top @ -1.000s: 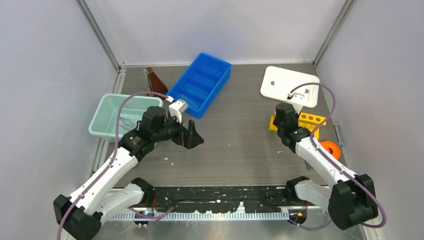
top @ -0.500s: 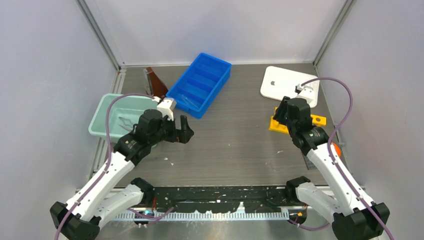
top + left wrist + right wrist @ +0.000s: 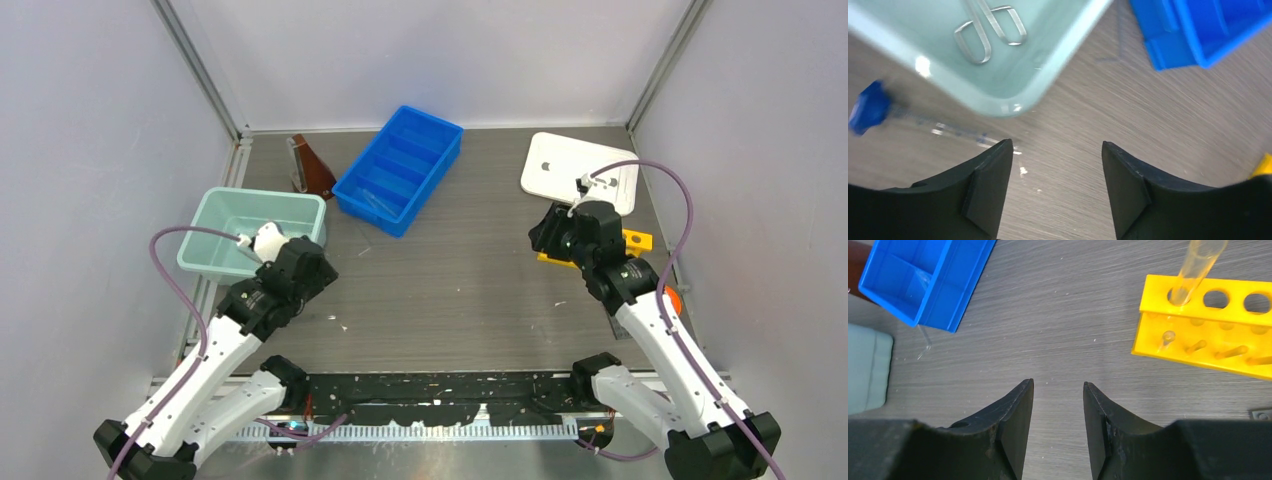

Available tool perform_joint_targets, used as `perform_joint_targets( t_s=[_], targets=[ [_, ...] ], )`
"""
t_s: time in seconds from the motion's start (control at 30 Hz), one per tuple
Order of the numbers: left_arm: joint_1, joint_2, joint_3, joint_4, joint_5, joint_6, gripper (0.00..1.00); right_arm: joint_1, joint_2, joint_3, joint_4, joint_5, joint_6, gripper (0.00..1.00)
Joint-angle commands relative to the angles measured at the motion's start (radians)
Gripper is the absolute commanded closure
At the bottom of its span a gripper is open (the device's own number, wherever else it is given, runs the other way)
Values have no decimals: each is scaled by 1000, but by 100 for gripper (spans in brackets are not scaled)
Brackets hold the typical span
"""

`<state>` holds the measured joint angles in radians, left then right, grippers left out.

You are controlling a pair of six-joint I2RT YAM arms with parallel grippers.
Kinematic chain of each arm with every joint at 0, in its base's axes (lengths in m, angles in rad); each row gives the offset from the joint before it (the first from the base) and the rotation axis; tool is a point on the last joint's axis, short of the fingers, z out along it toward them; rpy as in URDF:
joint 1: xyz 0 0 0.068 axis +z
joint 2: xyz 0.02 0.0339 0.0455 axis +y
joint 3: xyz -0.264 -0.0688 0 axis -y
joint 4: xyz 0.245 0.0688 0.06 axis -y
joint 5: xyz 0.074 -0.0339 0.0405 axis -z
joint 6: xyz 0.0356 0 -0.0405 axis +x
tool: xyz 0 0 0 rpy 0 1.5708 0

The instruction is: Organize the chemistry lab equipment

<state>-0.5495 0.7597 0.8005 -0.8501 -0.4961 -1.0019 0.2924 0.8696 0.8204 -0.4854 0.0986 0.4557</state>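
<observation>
The left gripper [image 3: 1055, 146] hangs low in its wrist view over the table [image 3: 1058, 205], fingers spread wide with nothing between them. Just above it is the corner of the pale green bin [image 3: 998, 102], and inside the bin lie the silver tongs [image 3: 988, 30]. At the left edge, on the table outside the bin, is the blue-capped tube [image 3: 870, 105], blurred. The blue tray [image 3: 1198, 30] fills the upper right. Over to the right gripper [image 3: 1058, 385]: fingers a little apart, empty, above the table. In the upper right of its view is the yellow rack [image 3: 1198, 340], with one clear tube [image 3: 1198, 262] tilted in the leftmost hole. A thin glass rod [image 3: 925, 342] lies just below the blue tray's edge at the left. From the top view, the white lid [image 3: 560, 165] sits upper right, above the rack.
</observation>
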Motion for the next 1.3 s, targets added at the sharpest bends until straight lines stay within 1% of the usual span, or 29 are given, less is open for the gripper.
perform_joint_targets(
  t_s=[0.0,0.1,0.27,0.37,0.5,0.8,0.97,1.27],
  targets=[
    [2,-8,24,-248,-198,-372,35,-2,-35,-13,43,-81,11,52],
    [6,-25,-12,-279,-194,-489,38,-2,-63,-27,48,-124,14,52],
    [19,-45,-87,-270,-193,-601,48,-2,-99,-35,47,-119,9,52],
    [34,-36,-107,-335,-183,-710,50,-2,-108,-39,43,-120,9,52],
    [45,-34,-134,-369,-178,-796,51,-2,-119,-42,41,-117,8,52],
    [69,2,-219,-319,-117,-860,52,-2,-119,-48,43,-111,9,52],
    [95,19,-262,-242,-91,-855,53,-2,-117,-47,48,-112,12,52],
    [131,51,-303,-190,-62,-848,53,-2,-102,-54,57,-111,10,52]
  ],
)
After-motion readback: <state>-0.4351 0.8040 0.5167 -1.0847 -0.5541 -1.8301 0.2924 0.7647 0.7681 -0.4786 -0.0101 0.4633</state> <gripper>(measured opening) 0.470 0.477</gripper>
